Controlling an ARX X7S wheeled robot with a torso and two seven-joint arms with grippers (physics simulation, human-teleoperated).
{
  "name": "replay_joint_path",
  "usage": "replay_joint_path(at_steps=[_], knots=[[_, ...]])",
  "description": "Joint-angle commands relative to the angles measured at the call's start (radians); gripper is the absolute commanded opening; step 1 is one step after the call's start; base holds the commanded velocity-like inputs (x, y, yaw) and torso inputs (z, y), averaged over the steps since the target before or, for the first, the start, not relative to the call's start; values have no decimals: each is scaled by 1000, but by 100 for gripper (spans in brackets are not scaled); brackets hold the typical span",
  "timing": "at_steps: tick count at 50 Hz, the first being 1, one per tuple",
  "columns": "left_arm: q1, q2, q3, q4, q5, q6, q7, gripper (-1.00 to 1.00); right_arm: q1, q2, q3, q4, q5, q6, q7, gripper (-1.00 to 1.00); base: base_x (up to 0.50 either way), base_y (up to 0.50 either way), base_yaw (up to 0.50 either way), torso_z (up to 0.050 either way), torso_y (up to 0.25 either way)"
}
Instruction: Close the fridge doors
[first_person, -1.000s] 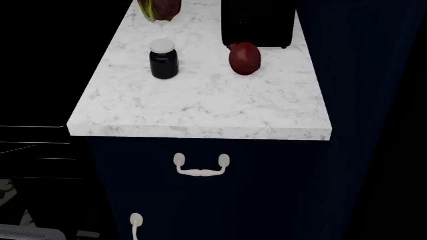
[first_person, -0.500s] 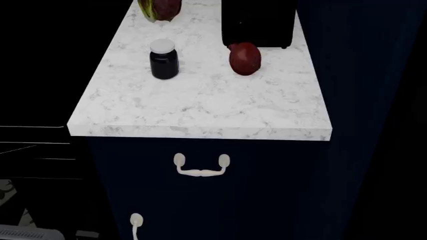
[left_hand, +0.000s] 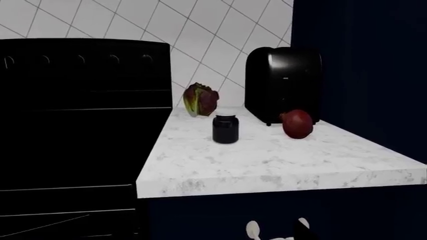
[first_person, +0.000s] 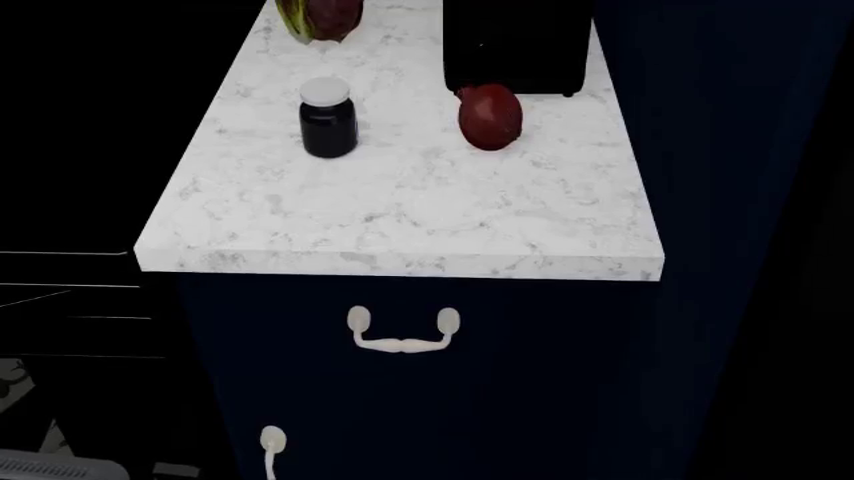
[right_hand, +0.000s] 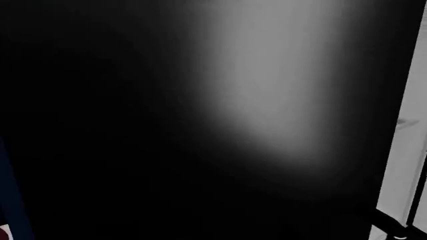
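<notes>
In the right wrist view a glossy black panel (right_hand: 267, 100) with a soft grey sheen fills almost the whole frame, very close to the camera. It looks like one of the fridge doors. A white strip (right_hand: 408, 150) runs along one edge of it. No handle shows, and I cannot tell whether the door stands open or closed. The right gripper does not show in any view. In the left wrist view only a small dark wedge (left_hand: 303, 231) at the frame edge, over a cream handle, may be a left fingertip. The head view shows part of the left arm at the bottom left corner, but not the fridge doors.
A white marble counter (first_person: 400, 215) tops a navy cabinet (first_person: 427, 390) with cream curved handles (first_person: 400, 335). On the counter stand a dark jar (first_person: 327, 120), a red fruit (first_person: 489, 116), a black toaster (first_person: 518, 45) and a lettuce (first_person: 320, 18). A black stove adjoins the counter.
</notes>
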Motion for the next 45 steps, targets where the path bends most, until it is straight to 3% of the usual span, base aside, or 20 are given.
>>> replay_joint_path(at_steps=[1,9,21,23,26,28,38,45], knots=[[-3,-3,3,-2,-4,2,-1,100,-198,20,196,-236,169,-45,95,100,0,0,0,0,0],[-3,-5,7,-1,1,3,-6,100,-360,-27,333,-424,232,-68,86,100,0,0,0,0,0],[-3,-7,15,-3,9,2,-15,100,-422,-200,245,-673,164,-54,13,100,0,0,0,0,0],[-4,-7,21,-5,21,6,-19,100,-386,-214,192,-705,106,-31,-16,100,0,0,0,0,0],[-5,-8,23,-11,20,10,-15,100,-519,-5,-197,-705,-213,-467,-75,100,0,0,0,0,0],[-5,-8,24,-11,24,11,-18,100,-513,52,-382,-705,-330,-635,-54,100,0,0,0,0,0],[-3,-12,31,-5,27,21,-18,100,-600,-108,-618,-587,-761,-769,-289,100,0,0,0,0,0],[-3,-13,36,-7,40,32,-24,100,-645,-168,-669,-462,-853,-874,-365,100,0,0,0,0,0]])
